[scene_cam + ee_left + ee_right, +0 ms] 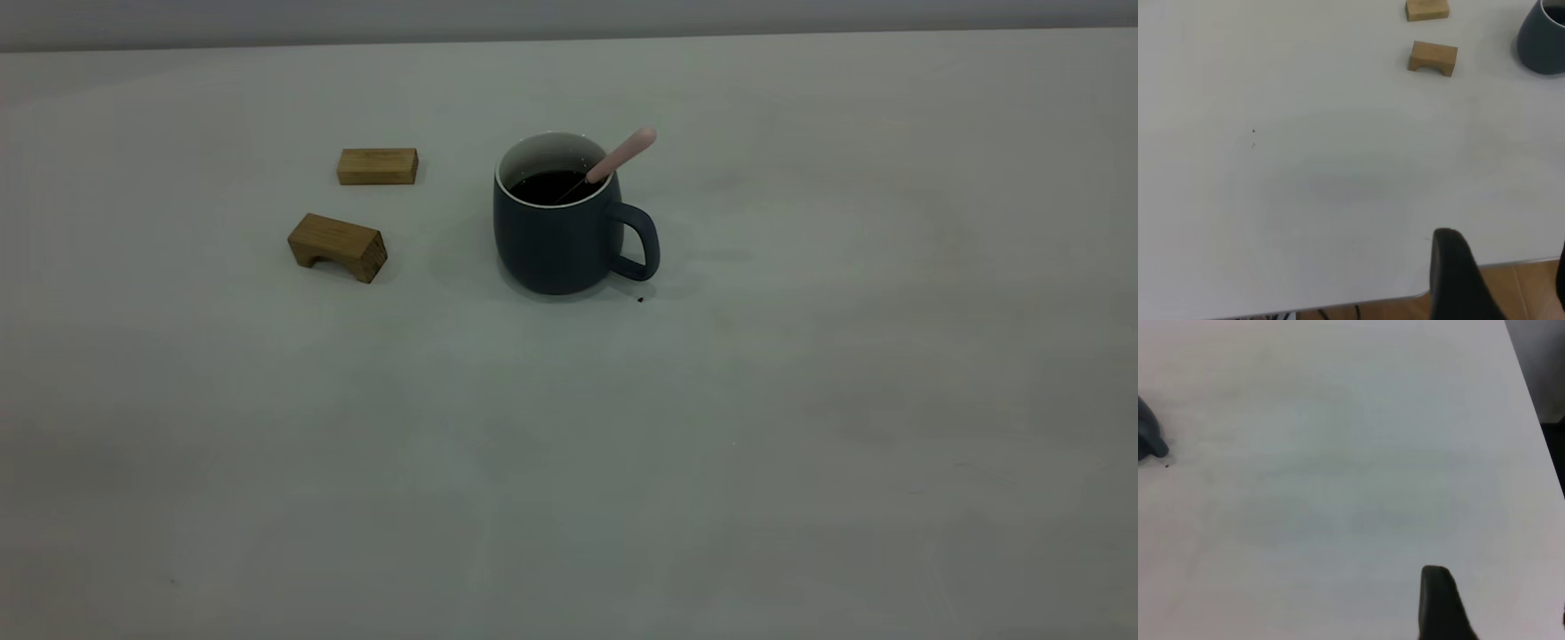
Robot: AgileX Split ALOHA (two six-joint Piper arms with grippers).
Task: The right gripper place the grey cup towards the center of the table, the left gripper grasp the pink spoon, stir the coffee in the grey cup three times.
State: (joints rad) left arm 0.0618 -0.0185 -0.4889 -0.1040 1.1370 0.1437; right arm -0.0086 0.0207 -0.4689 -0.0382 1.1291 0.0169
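Note:
The grey cup (556, 240) stands upright near the middle of the table (711, 427), its handle turned to the right in the exterior view. Dark coffee (547, 187) fills it. The pink spoon (622, 156) leans in the cup, its handle resting on the rim and sticking up to the right. Neither arm shows in the exterior view. My left gripper (1505, 273) hangs open over the table's edge, far from the cup (1545, 40). My right gripper (1498, 607) is open above bare table, with only part of the cup (1148, 437) showing far off.
Two tan wooden blocks lie left of the cup: a flat one (377, 166) farther back and an arched one (338, 246) nearer. A tiny black speck (640, 299) sits by the cup's base. The table's edge (1338, 303) and wooden floor lie under the left gripper.

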